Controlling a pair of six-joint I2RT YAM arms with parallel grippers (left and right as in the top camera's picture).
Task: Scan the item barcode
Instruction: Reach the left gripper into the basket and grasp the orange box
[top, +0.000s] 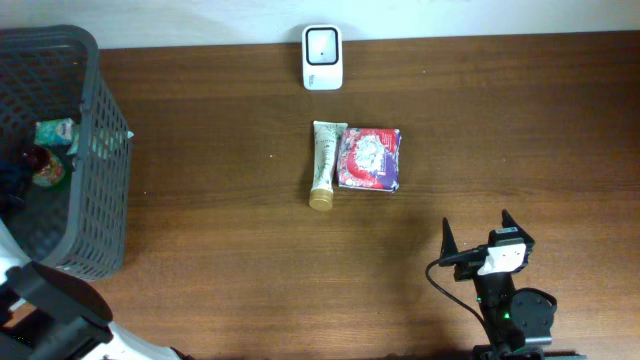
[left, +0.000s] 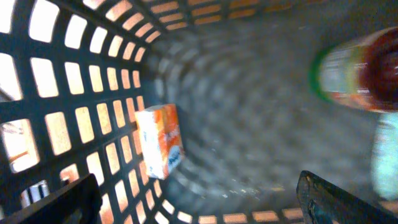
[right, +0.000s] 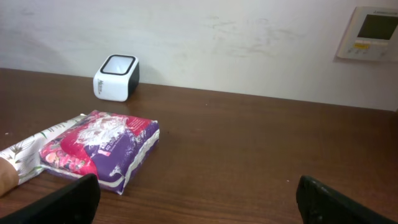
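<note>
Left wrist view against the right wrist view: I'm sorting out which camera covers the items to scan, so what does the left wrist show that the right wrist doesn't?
Left wrist only: the inside of the grey basket, an orange and white box against its slotted wall, and a blurred bottle at upper right. Right wrist only: the table with the white scanner, the purple packet and the tube beside it, plus a wall panel. Shared: no object; just the left gripper and right gripper, each open, nothing between the fingers.
</note>
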